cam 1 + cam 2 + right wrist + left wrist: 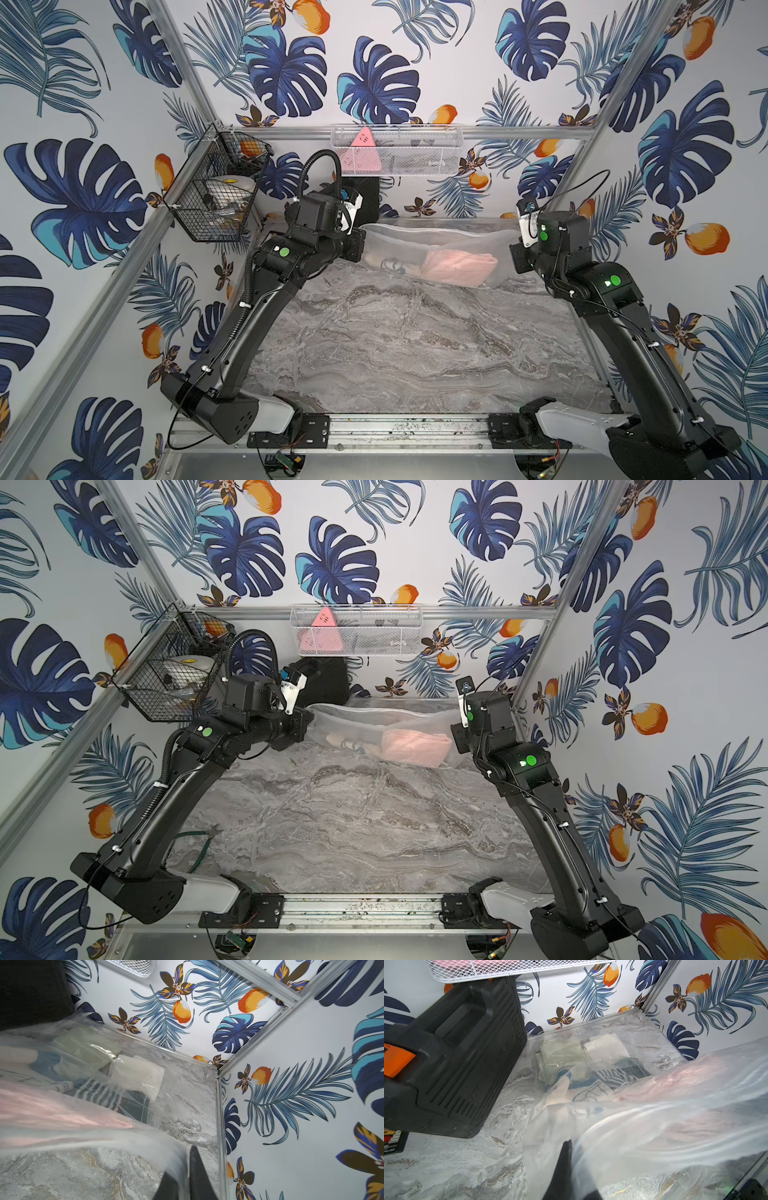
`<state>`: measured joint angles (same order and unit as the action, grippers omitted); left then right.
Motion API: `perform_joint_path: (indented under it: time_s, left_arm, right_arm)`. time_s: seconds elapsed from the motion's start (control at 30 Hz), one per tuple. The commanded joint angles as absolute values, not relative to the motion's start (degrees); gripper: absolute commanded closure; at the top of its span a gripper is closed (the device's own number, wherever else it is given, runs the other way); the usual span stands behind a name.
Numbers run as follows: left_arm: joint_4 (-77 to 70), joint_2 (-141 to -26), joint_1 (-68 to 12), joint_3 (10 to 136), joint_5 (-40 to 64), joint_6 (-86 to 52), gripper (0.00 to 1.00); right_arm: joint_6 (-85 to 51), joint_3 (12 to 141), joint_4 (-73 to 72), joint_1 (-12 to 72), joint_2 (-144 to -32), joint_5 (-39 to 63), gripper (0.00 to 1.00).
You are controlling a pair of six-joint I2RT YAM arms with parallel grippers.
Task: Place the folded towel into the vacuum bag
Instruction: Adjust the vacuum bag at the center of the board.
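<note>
The left arm (237,332) and right arm (623,330) stretch forward, wrists raised apart, left fingers (564,1160) and right fingers (197,1167) pinched closed.

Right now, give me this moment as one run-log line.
left gripper: shut on vacuum bag | right gripper: shut on vacuum bag | pink towel: inside vacuum bag

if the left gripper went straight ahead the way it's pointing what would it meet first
The vacuum bag itself: the left gripper is shut on its film, so it would push straight into the plastic. Behind that, probably the beige patterned cloth inside, though depth is unclear.
</note>
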<state>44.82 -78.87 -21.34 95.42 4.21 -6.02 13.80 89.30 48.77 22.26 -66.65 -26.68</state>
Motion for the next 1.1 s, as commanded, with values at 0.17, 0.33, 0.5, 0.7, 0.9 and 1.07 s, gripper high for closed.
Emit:
perform_joint_path:
  time_s: [0.17,0.33,0.5,0.7,0.9,1.07]
  left_arm:
    - [46.99,-76.06,-22.2,88.26,9.18,-7.0,1.0]
    - [47.09,-72.17,-22.25,85.04,8.65,-7.57,1.0]
    - [45.86,-71.14,-22.31,71.17,11.04,-11.28,1.0]
    - [45.44,-71.62,-22.24,68.33,14.37,-13.14,1.0]
    - [47.77,-71.91,-22.24,73.14,12.98,-12.83,0.88]
    - [51.38,-71.27,-21.51,82.23,1.93,-11.73,0.7]
  right_arm:
    - [4.76,83.19,52.23,22.14,-64.73,-19.54,1.0]
    - [5.78,78.41,50.05,22.05,-59.19,-15.96,1.0]
    - [1.99,67.58,54.58,22.05,-60.69,-10.0,1.0]
    - [1.71,64.54,53.2,22.03,-59.26,-11.21,1.0]
    - [1.84,64.7,52.54,22.06,-59.87,-9.79,1.0]
    - [2.94,64.7,53.55,22.02,-60.11,-1.88,1.0]
